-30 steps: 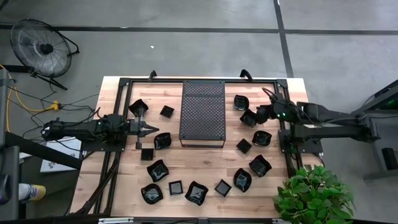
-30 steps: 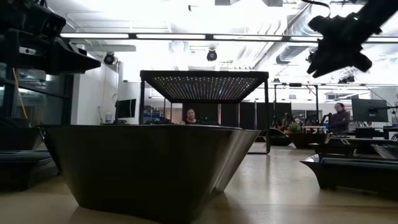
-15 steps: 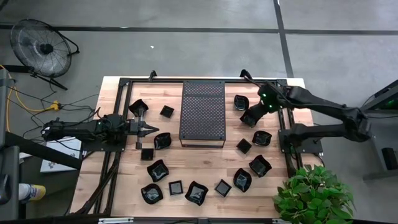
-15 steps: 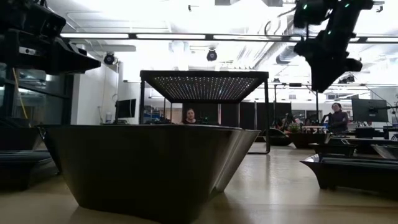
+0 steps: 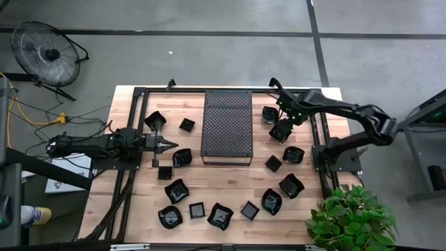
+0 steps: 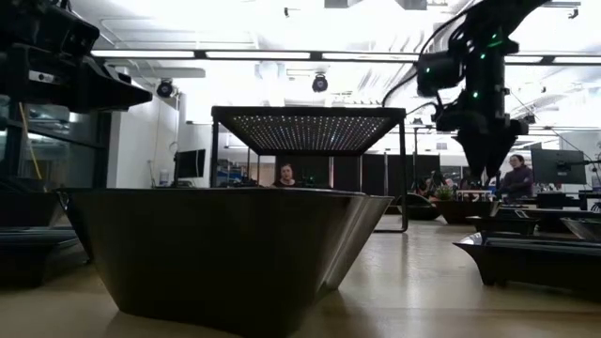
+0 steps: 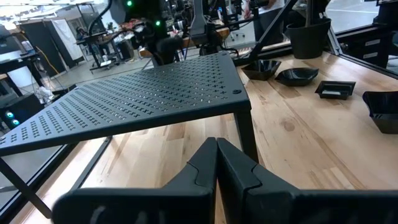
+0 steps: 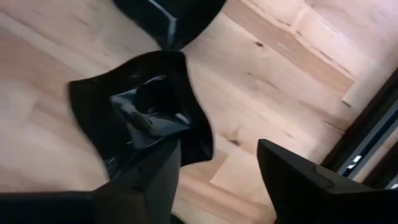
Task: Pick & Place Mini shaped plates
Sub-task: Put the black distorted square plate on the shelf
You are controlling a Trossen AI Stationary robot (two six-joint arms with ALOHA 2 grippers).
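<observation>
Several mini shaped plates, small glossy black dishes, lie scattered on the wooden table (image 5: 230, 178) around a raised perforated black tray (image 5: 226, 125). My right gripper (image 5: 283, 125) points down, open, above a wavy-edged plate (image 8: 140, 118) at the far right; its fingers (image 8: 149, 180) hang over the plate's edge and the bare wood beside it. A second plate (image 8: 171, 18) lies just beyond. In the low view the right gripper (image 6: 486, 167) hangs clear above the tabletop. My left gripper (image 5: 173, 144) waits at the left, level and shut (image 7: 216, 149), pointing at the tray.
Black frame rails (image 5: 319, 150) run along both sides of the table. A potted plant (image 5: 352, 219) stands at the near right corner. One plate (image 6: 225, 253) sits right in front of the low camera. People show in the room beyond.
My right arm has swung from the table's right side toward the far right plates and sunk. Its gripper has tipped from a slant to pointing straight down over the wavy-edged plate. No plate has moved.
</observation>
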